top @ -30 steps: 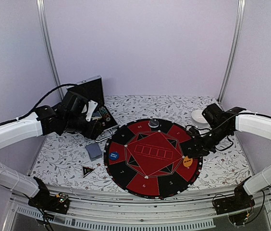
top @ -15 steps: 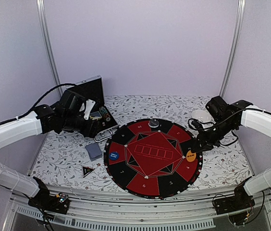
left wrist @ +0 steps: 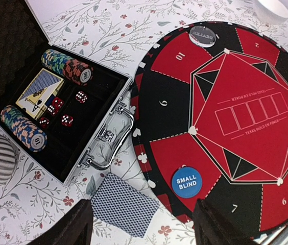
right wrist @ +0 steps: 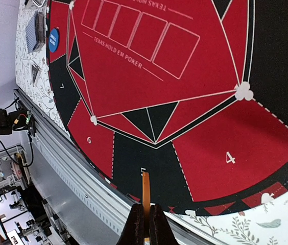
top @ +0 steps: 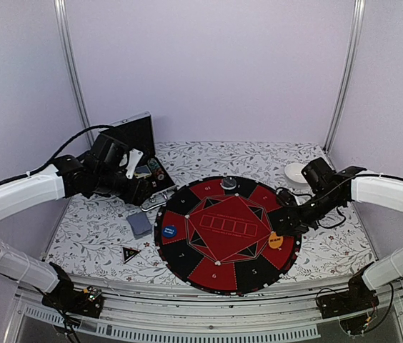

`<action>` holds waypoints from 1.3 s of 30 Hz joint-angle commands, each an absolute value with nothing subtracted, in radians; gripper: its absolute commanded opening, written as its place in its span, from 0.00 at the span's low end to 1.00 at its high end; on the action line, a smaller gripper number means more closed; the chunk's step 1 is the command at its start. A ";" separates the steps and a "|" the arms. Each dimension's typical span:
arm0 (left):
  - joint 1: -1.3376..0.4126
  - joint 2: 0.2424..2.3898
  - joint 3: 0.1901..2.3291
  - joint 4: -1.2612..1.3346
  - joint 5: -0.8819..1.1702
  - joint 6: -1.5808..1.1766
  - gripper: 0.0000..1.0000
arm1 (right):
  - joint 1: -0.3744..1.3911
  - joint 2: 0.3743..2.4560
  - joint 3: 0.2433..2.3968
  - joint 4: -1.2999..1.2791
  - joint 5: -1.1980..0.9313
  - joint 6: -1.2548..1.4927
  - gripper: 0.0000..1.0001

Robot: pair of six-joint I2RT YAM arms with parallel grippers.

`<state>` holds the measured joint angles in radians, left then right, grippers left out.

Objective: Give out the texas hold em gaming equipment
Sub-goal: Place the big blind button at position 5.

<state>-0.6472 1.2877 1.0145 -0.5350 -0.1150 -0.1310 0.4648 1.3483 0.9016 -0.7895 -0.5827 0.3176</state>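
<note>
Nearest, at the lower left of the overhead view, the black triangular marker (top: 131, 253) lies flat on the flowered surface (top: 87, 229), off the round mat (top: 216, 275). Just beyond it the deck of cards (left wrist: 125, 204) lies face down beside the mat's rim. Its long axis runs from upper left to lower right in the left wrist view. The blue button (left wrist: 186, 182) lies flat on the mat close by.

Right of centre, the right end effector (right wrist: 145, 208) is clenched on the orange button (right wrist: 145, 186), pinching it by the rim so that it stands on edge. In the right wrist view it shows as a thin strip pointing straight up the frame from the fingertips, over a black wedge at the mat's rim.

That grip looks like the main risk. So little of the disc is held that it may slip or twist, and if let go on edge it could roll off the mat instead of settling flat.

Farther back, at the upper left, the left end effector (left wrist: 141, 227) is spread wide and grasps nothing. It hovers by the open case (left wrist: 108, 138), where two rows of chips (left wrist: 67, 65) lie. A low pass there could snag the case.
</note>
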 commanded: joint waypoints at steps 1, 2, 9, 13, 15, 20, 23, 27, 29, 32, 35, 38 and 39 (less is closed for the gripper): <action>-0.630 1.296 1.002 -0.511 -0.100 -0.120 0.70 | 0.472 1.373 0.772 -0.601 -0.676 0.371 0.03; -0.629 1.296 1.002 -0.511 -0.102 -0.120 0.70 | 0.474 1.371 0.744 -0.567 -0.697 0.381 0.02; -0.626 1.312 0.999 -0.511 -0.115 -0.118 0.70 | 0.495 1.402 0.593 -0.424 -0.757 0.404 0.02; -0.622 1.323 0.997 -0.511 -0.118 -0.117 0.71 | 0.507 1.427 0.537 -0.349 -0.798 0.427 0.03; -0.622 1.327 0.997 -0.511 -0.117 -0.116 0.71 | 0.517 1.430 0.523 -0.331 -0.813 0.436 0.02; -0.619 1.332 0.997 -0.511 -0.112 -0.117 0.71 | 0.547 1.431 0.495 -0.272 -0.855 0.482 0.03; -0.620 1.328 0.997 -0.511 -0.109 -0.117 0.71 | 0.581 1.464 0.502 -0.251 -0.848 0.509 0.03; -0.618 1.318 0.994 -0.511 -0.113 -0.117 0.71 | 0.594 1.486 0.530 -0.277 -0.783 0.520 0.14; -0.618 1.315 0.994 -0.511 -0.112 -0.117 0.71 | 0.594 1.469 0.560 -0.321 -0.724 0.526 0.30; -0.618 1.312 0.994 -0.509 -0.102 -0.119 0.71 | 0.598 1.437 0.621 -0.425 -0.611 0.533 0.50; -0.618 1.312 0.994 -0.509 -0.105 -0.120 0.71 | 0.605 1.405 0.697 -0.532 -0.540 0.521 0.60; -0.618 1.303 0.989 -0.506 -0.121 -0.118 0.72 | 0.611 1.365 0.800 -0.649 -0.435 0.513 0.70; -0.618 1.299 0.987 -0.501 -0.126 -0.118 0.72 | 0.616 1.352 0.839 -0.686 -0.395 0.512 0.78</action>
